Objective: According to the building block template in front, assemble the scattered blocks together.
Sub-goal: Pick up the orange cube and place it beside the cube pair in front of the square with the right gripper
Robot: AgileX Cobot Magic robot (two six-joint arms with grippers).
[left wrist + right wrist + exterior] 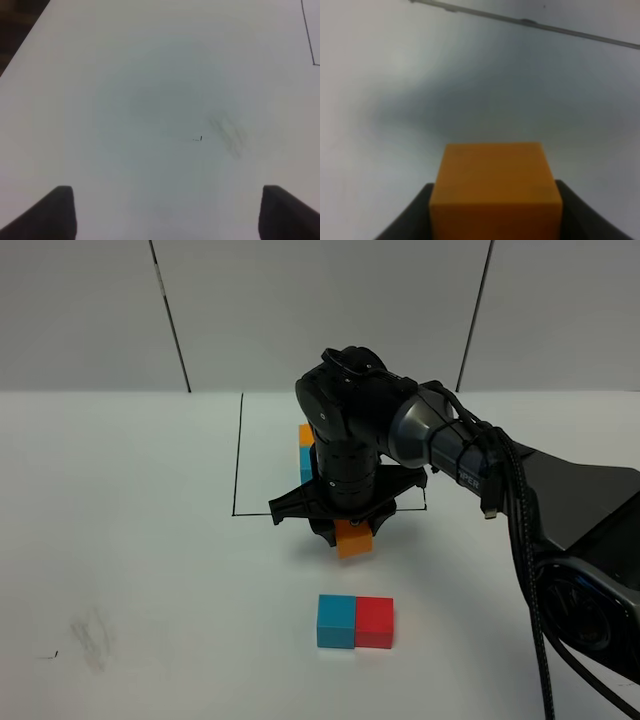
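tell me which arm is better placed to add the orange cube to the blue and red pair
Right. The right gripper already holds the orange cube just behind the joined blue cube and red cube. The left gripper is open over bare table.

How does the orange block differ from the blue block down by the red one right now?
The orange block is clamped in the right pincer; the blue block sits free on the table. The orange one is tilted and alone; the blue one lies flat, side by side with the red block. Both are plain cubes of similar size.
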